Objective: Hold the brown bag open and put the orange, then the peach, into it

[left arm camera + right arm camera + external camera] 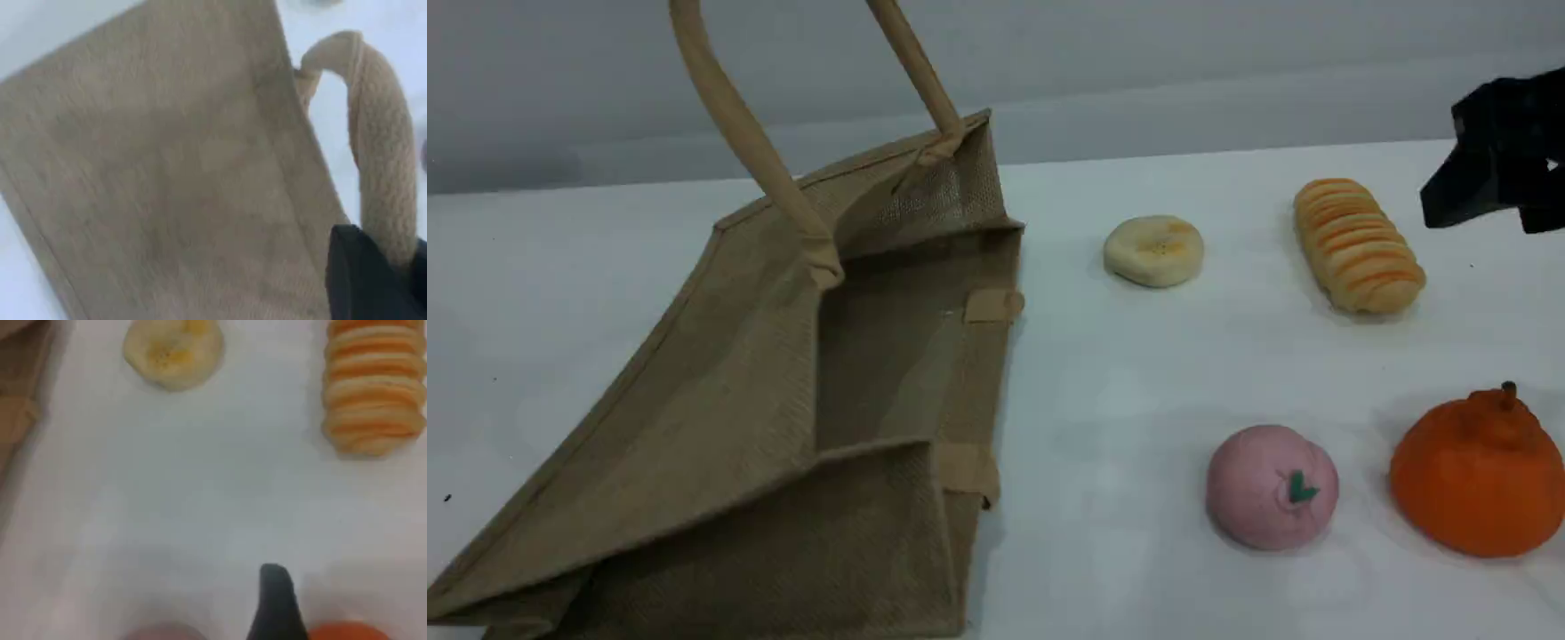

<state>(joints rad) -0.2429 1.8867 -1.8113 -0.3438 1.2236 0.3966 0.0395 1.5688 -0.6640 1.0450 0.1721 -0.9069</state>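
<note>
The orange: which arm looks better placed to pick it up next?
Right. The right pincer hangs open near the orange, with nothing in it. The left pincer is shut on the handle of the brown bag, holding it up.

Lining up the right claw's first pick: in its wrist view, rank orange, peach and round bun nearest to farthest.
1. orange, just right of the right claw.
2. peach, bottom left.
3. bun, top left.

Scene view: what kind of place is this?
Likely a lab test bench: bare white table, plain grey backdrop, toy-like orange and peach laid out beside a brown bag.
</note>
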